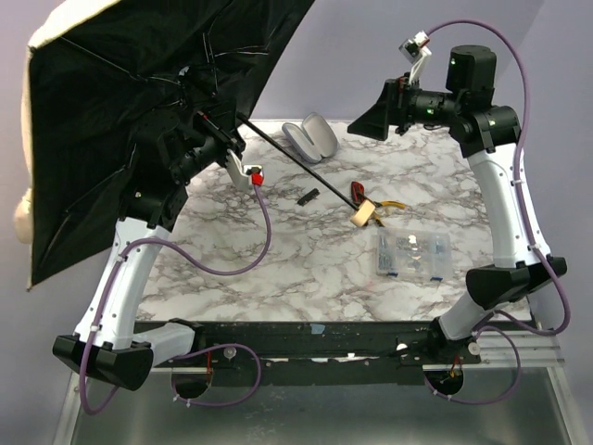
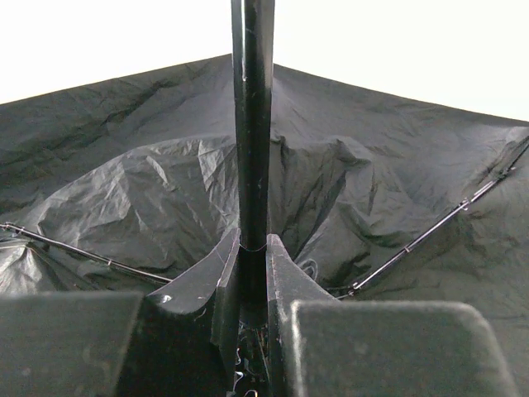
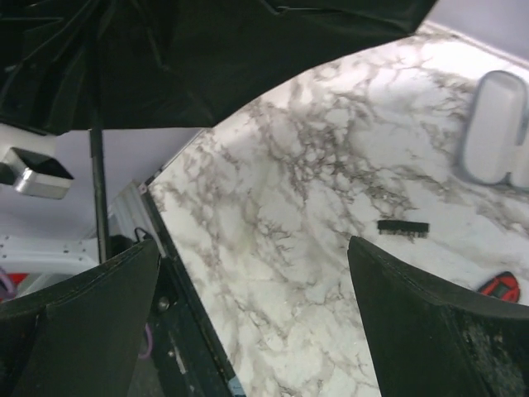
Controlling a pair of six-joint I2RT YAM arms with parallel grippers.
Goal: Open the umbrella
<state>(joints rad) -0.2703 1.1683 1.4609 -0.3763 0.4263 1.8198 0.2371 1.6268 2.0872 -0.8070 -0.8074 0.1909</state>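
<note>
Near edge of the marble table (image 1: 278,278): a clear plastic box (image 1: 412,255) lies well apart from the action, so it's not in play.

Just beyond it is the umbrella's (image 1: 139,111) beige knob handle (image 1: 363,213), held well above the tabletop. My read is that the handle end hangs free, so one arm carries the whole thing. A red-handled tool (image 1: 357,193) lies below the handle, and a small black piece (image 1: 308,197) lies near the shaft line. Neither is touched.

The thin black shaft (image 2: 252,124) runs diagonally up and left from the handle. The left gripper (image 2: 252,256) is clenched on it, close to where the ribs (image 2: 430,227) fan out. Gripping that high, near the hub, keeps the top-heavy end from swinging.

The canopy (image 1: 111,120) is spread, with the black inner side facing the arms and the tan outer edge showing at far left. It hangs off the table's left side, tilted. The fabric is a bit slack around the hub, so I can't confirm the latch caught. Otherwise the task looks essentially done.

Farther back, an open, pale glasses case is parked on the table.

The right gripper (image 3: 254,244) is raised over the far right, jaws spread wide with nothing between them. It is well apart from the shaft and looks released and out of the way of the canopy.
</note>
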